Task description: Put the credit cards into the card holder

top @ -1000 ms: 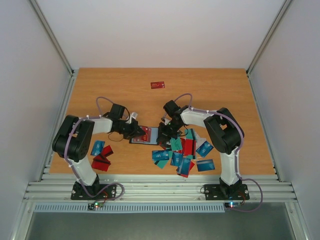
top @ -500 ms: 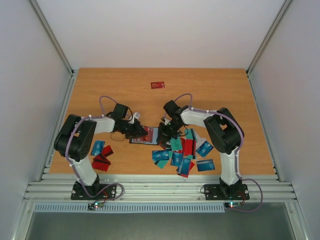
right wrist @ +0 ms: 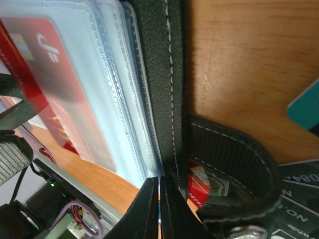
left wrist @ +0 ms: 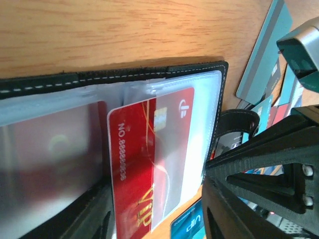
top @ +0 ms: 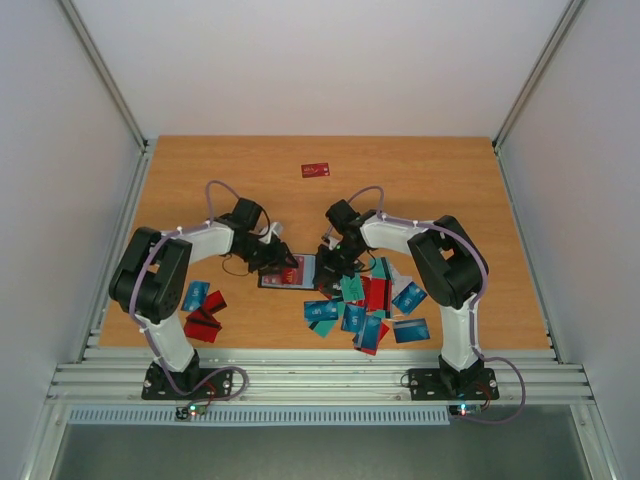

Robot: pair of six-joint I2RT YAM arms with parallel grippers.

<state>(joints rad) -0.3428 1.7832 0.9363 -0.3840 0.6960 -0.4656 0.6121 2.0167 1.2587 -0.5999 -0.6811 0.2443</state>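
The wooden table (top: 420, 180) has the loose credit cards (top: 365, 310) piled by my right arm. The black card holder (top: 305, 272) lies open just left of them, with a red card (left wrist: 134, 164) partly in its clear sleeve. My right gripper (right wrist: 159, 196) pinches its edge. My left gripper (left wrist: 155, 194) is spread apart.

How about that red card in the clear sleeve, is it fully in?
No, the left wrist view shows the red card only partly under the clear sleeve, the rest bare.
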